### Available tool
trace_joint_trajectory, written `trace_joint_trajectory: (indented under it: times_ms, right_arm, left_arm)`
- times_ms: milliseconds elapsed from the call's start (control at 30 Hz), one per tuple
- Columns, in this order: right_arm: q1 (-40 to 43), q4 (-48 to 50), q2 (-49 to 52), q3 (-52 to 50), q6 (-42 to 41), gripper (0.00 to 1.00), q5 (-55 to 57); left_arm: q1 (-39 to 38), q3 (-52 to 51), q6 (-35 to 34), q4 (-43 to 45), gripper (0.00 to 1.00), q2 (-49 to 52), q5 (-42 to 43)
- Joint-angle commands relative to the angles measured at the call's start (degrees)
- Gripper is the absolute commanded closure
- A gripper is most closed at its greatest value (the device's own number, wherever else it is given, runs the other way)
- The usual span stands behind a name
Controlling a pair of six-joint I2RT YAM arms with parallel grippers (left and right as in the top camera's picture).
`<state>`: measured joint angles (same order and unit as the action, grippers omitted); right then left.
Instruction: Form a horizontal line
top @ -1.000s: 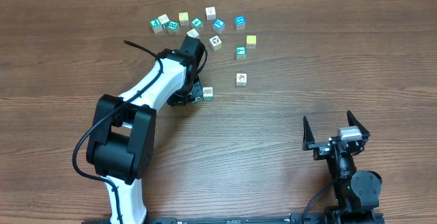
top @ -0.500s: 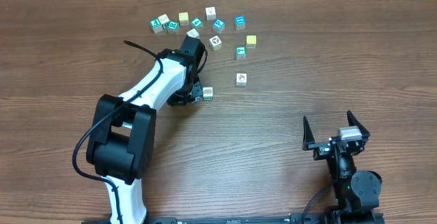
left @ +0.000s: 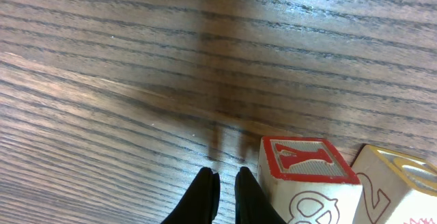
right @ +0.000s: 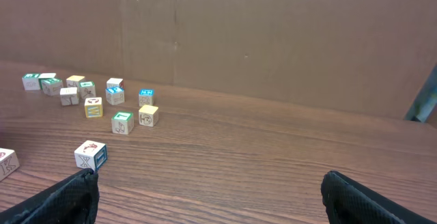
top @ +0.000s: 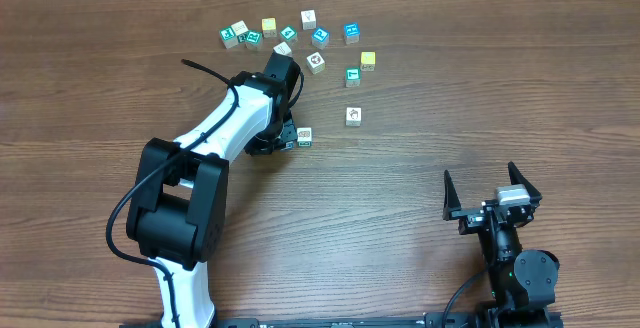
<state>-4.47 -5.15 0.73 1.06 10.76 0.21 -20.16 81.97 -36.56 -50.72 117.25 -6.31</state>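
**Left gripper (left: 224, 176) clenched on nothing; right gripper (top: 480, 180) released.**
The left gripper's fingers sit nearly together, low over the table (top: 400, 248), just beside a red-lettered cube (left: 300, 159). The right gripper rests with its jaws wide at the near right corner, well apart from all the cubes. The horizontal line (top: 240, 35) is a short run of two cubes beside the left gripper, at the scatter's near side.

Overhead: left arm (top: 235, 113) hiding its own gripper; pictures on scattered cubes (top: 316, 62) staying too small to read.
Left wrist: left gripper (left: 224, 195) running off the edge at 6 o'clock; red-Y cube (left: 307, 176) and neighbouring cube (left: 403, 183) running off at 5 o'clock.
Right wrist: cube (right: 5, 162) getting cropped at 9 o'clock.
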Motion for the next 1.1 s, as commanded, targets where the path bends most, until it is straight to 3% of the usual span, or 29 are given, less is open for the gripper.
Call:
trace_joint_trajectory:
  times_ms: [0,800,1067]
  right_arm:
    - [0.4,0.3,-0.5,-0.6,0.2,0.00,-0.3]
    - [0.4,0.3,-0.5,-0.6,0.2,0.00,-0.3]
    - [0.4,0.3,-0.5,-0.6,0.2,0.00,-0.3]
  left_arm:
    - [0.0,-0.4,-1.2,0.2,0.92,0.5,-1.3]
    - [0.0,-0.4,-1.2,0.0,0.92,0.5,-1.3]
    - [0.2,-0.2,-1.1,-2.6,0.96,0.3,-0.7]
